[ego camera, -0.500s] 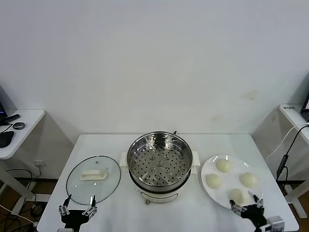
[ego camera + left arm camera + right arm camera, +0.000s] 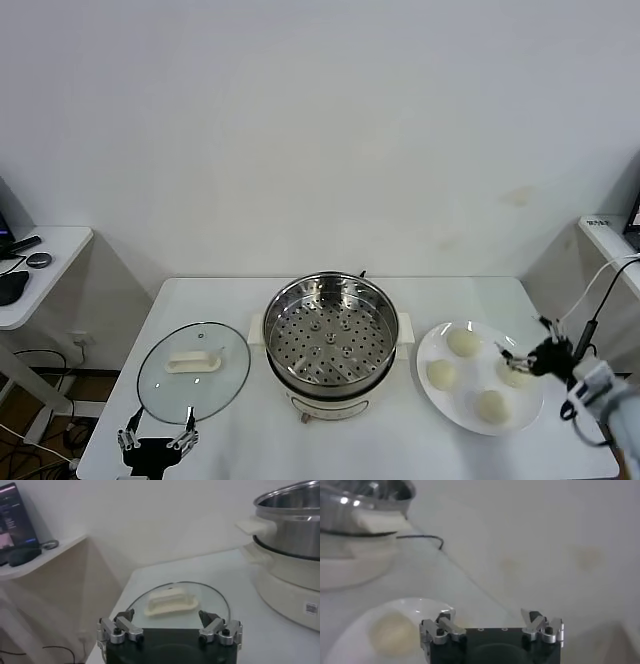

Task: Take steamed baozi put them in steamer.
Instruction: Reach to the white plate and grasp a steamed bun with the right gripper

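Several cream-white steamed baozi lie on a white plate (image 2: pixel 432 350) to the right of the steamer (image 2: pixel 330 340), a shiny steel pot with a perforated tray and nothing in it. One baozi (image 2: pixel 463 342) lies at the back, one (image 2: pixel 441 374) at the left and one (image 2: pixel 491 405) at the front. My right gripper (image 2: pixel 527 345) hovers open over the plate's right side, high above the right-hand baozi (image 2: pixel 516 374), holding nothing. In the right wrist view that gripper (image 2: pixel 487 616) is open, with a baozi (image 2: pixel 390 630) off to one side. My left gripper (image 2: pixel 157 432) waits open at the table's front left.
A round glass lid (image 2: pixel 193 368) with a white handle (image 2: pixel 170 601) lies flat left of the steamer, just beyond my left gripper (image 2: pixel 166 616). The table's right edge runs close to the right of the plate. A side table (image 2: pixel 30 270) stands far left, and cables hang at the far right.
My right gripper has risen from the plate's front edge and moved back and to the right, over the right-hand baozi. The left gripper has barely shifted.
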### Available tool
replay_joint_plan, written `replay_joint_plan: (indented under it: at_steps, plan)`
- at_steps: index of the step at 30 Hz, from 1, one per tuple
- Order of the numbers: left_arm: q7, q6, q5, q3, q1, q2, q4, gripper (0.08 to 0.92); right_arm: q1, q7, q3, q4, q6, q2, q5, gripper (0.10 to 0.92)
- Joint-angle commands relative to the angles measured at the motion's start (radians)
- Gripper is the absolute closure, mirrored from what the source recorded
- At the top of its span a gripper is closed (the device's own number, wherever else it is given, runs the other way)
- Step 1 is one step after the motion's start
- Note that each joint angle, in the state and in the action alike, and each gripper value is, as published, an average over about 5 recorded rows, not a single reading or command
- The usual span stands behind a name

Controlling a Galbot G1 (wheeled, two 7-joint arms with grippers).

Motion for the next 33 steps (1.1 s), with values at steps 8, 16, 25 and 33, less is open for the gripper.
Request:
replay_joint_plan:
  at_steps: [8, 16, 25, 33]
  plan:
    - [0.005, 0.008, -0.014, -0.003, -0.024, -0.002, 0.001, 0.177, 0.831, -0.455, -0.861, -0.326, 0.063, -0.481, -0.122, 0.203]
    - [0.011, 0.009, -0.017, -0.010, -0.041, 0.012, 0.007, 0.177, 1.094, -0.487, -1.366, -0.488, 0.198, -0.402, -0.145, 0.203]
    - [0.011, 0.012, -0.020, -0.011, -0.042, 0.012, 0.020, 0.177, 0.980, -0.330, -1.232, -0.647, 0.219, -0.210, -0.195, 0.203]
    - [0.005, 0.011, -0.018, -0.008, -0.028, 0.004, 0.026, 0.177, 1.016, -0.345, -1.241, -0.723, 0.244, -0.120, -0.236, 0.203]
